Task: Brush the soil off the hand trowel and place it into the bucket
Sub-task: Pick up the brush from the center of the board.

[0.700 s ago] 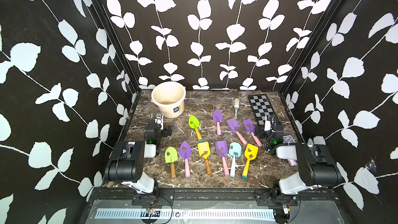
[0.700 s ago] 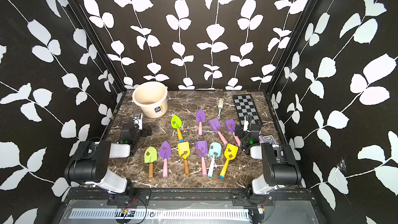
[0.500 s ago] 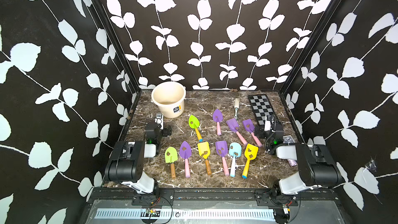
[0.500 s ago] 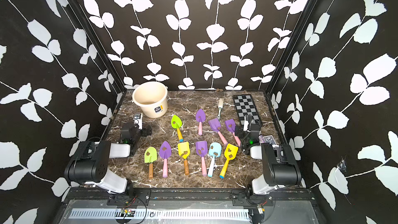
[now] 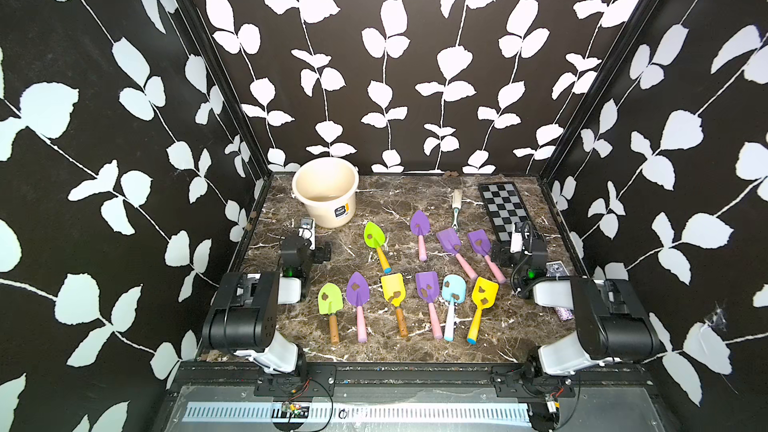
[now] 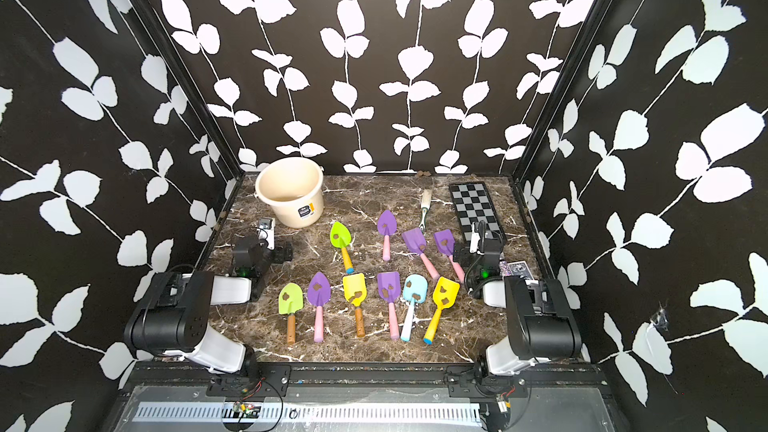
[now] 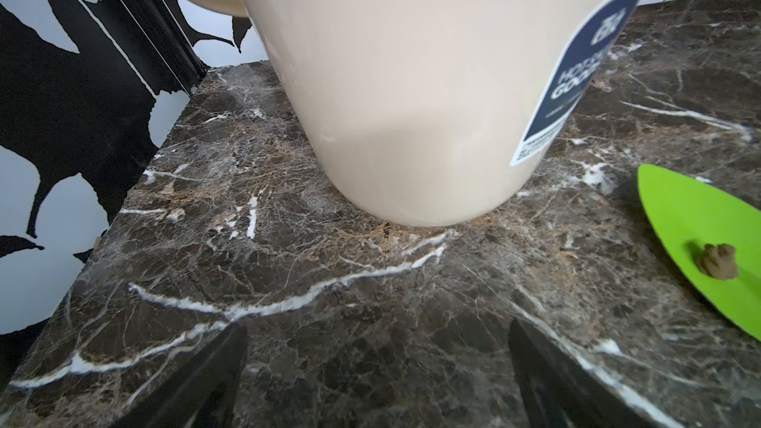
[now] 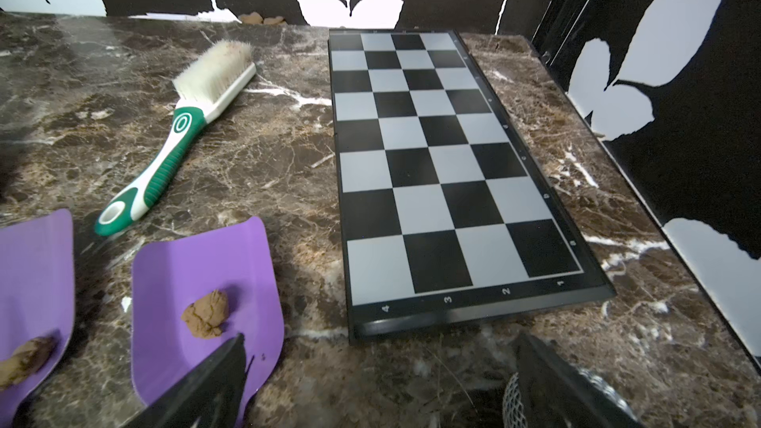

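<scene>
Several coloured hand trowels lie in two rows on the marble table (image 5: 386, 201), each with a clump of soil on its blade. The cream bucket (image 5: 325, 193) (image 6: 291, 191) stands upright at the back left. My left gripper (image 5: 308, 231) (image 7: 376, 331) hovers low just in front of the bucket (image 7: 412, 96), open and empty, beside a green trowel (image 7: 700, 240) carrying soil (image 7: 718, 261). My right gripper (image 5: 519, 238) (image 8: 381, 339) is open and empty at the near end of the chessboard, next to a purple trowel (image 8: 206, 302) with soil (image 8: 206, 314).
A green-and-white brush (image 5: 456, 209) (image 8: 181, 129) lies at the back, left of a folded chessboard (image 5: 503, 209) (image 8: 444, 166). Loose brown pellets (image 5: 451, 173) sit along the back wall. A glittery object (image 5: 555, 270) lies by the right arm. Patterned walls enclose three sides.
</scene>
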{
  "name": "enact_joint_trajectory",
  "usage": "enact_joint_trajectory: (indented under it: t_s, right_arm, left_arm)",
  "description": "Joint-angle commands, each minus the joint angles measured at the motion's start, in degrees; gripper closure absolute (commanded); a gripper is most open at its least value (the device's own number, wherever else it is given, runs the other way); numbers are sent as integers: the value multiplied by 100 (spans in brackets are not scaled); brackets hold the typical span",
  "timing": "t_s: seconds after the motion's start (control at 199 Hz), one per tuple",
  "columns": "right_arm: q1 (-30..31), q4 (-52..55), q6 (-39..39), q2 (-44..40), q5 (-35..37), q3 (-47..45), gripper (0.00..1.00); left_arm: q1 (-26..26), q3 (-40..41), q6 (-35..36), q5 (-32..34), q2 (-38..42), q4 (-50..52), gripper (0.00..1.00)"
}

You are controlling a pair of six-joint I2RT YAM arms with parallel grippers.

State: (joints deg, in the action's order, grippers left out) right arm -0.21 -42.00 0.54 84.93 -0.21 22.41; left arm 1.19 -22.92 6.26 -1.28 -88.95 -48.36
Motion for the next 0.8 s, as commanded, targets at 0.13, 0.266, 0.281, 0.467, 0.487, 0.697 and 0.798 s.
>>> enact_joint_trajectory:
  t_s: [0.13, 0.266, 0.281, 0.467, 0.487, 0.697, 0.798]
  right_arm:
    - [212, 3255, 1882, -2157, 1162, 1091, 1]
    - [322, 4664, 3033, -2419, 153, 1760, 6]
    - [373, 4744, 3111, -2407, 81, 1811, 7]
    - [1388, 5609, 3392, -1622, -327, 2797, 9]
    - [1490, 5788, 3359, -1452, -354, 2981, 9]
    - [2077, 6666, 3090, 347, -202, 4603, 9]
    - [2064, 6802, 3049, 1176, 169, 5226, 7]
  left_arm:
    - [87, 248, 105, 68, 775, -85, 1]
    - [145, 226, -493, 575, 2095, 1198, 1]
    - [152, 226, -630, 599, 2245, 1341, 1]
    - [255, -450, -2556, -32, 3504, 3838, 1]
    - [271, -530, -2788, -191, 3540, 4032, 1]
    - [1450, -1259, -3951, -1001, 3485, 4841, 1]
    - [2625, -1576, -3825, -606, 3277, 4927, 1]
